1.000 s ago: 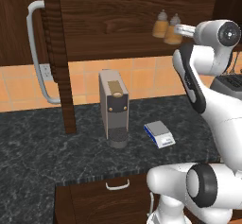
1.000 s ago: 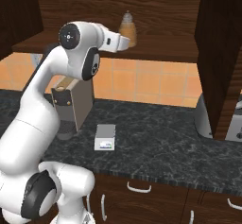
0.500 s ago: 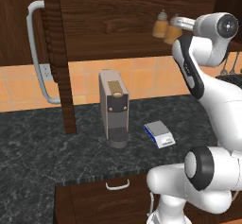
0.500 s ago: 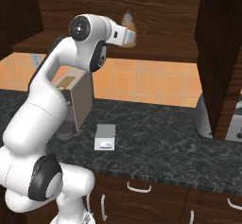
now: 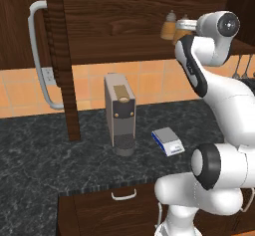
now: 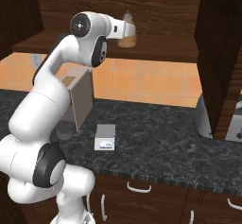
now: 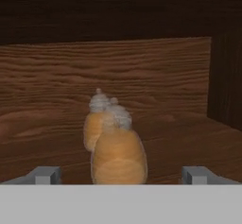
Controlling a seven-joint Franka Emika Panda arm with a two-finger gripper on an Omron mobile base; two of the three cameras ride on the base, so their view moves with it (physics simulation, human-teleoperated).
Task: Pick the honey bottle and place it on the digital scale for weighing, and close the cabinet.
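Note:
Two amber honey bottles with pale cone caps stand on the shelf of the open dark wood cabinet (image 5: pixel 114 16). In the hand view the near honey bottle (image 7: pixel 118 154) sits between my open gripper's (image 7: pixel 120 176) fingertips (image 7: pixel 45 175), untouched, and the second bottle (image 7: pixel 93 124) stands just behind it to the left. From the base views my gripper (image 5: pixel 179 27) (image 6: pixel 127 30) reaches into the cabinet at the bottles (image 5: pixel 169 25) (image 6: pixel 127 36). The digital scale (image 5: pixel 168 141) (image 6: pixel 105 137) lies flat on the dark counter below.
A tall grey coffee machine (image 5: pixel 119 113) (image 6: pixel 78 100) stands left of the scale. The cabinet's left door (image 5: pixel 57 56) hangs open with a long silver handle (image 5: pixel 37 56); the right door (image 6: pixel 220 53) is open too. Drawers sit below the counter edge (image 5: pixel 124 194).
My hand has pushed further into the cabinet toward the bottles and the arm's upper joints have risen. Jaws stay wide. Bottles and scale have not moved.

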